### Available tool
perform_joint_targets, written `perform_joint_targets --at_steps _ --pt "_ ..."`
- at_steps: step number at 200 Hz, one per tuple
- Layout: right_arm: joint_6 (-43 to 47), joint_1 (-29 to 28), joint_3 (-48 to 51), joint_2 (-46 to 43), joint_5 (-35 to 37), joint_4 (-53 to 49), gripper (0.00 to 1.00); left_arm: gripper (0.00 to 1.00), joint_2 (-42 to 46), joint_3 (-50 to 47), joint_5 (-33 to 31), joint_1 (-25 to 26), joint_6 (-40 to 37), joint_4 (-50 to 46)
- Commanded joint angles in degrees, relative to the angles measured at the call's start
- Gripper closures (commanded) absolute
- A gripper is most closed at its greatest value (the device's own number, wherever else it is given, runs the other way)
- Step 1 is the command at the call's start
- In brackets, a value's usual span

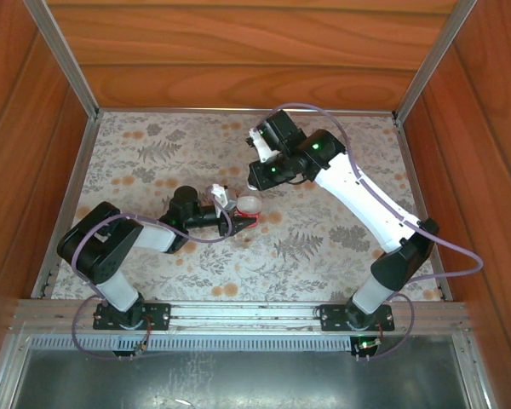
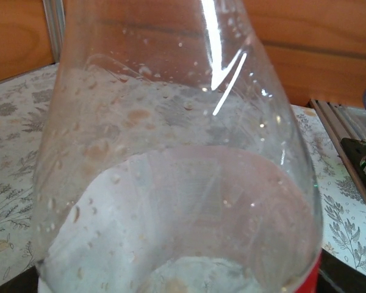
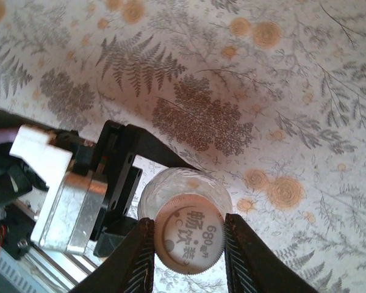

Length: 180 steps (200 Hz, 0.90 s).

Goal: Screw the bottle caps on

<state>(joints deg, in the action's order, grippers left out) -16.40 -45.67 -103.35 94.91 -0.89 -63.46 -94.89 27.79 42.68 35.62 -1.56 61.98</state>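
A clear bottle [image 1: 249,205] with a red label stands mid-table, and my left gripper [image 1: 238,215] is around its body. Seen from the left wrist, the bottle [image 2: 183,183] sits very close, with droplets inside and a strip of red label at the lower right. My right gripper [image 3: 189,224] reaches down from above, shut on a whitish ribbed bottle cap [image 3: 191,241] printed with dark characters. The cap sits over the bottle's mouth, with the clear shoulder [image 3: 183,183] showing just under it. One black left finger [image 3: 140,143] runs along the bottle.
The table [image 1: 324,239] has a floral fern-patterned cloth and wooden walls on three sides. Metal posts stand at the back corners [image 1: 94,111], and an aluminium rail [image 1: 238,311] carrying both arm bases runs along the near edge.
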Motion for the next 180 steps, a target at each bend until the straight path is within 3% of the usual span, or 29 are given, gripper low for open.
perform_joint_targets --at_steps 1,77,133,180 --pt "-8.6 -1.1 1.5 5.0 0.8 -11.6 0.74 0.36 -0.4 1.2 -3.2 0.6 -5.4 0.1" --pt "-5.7 -1.6 -3.5 5.7 2.5 -12.6 0.68 0.38 0.8 -1.2 -4.4 0.8 -6.6 0.1" --pt "-3.4 -1.7 -4.1 4.7 1.7 -12.0 0.44 0.39 1.2 -2.1 -4.7 0.7 -7.1 0.1" --pt "-0.4 -1.8 -1.2 0.7 -0.7 -8.2 0.31 0.39 0.6 -2.3 -4.5 0.7 -7.0 0.1"
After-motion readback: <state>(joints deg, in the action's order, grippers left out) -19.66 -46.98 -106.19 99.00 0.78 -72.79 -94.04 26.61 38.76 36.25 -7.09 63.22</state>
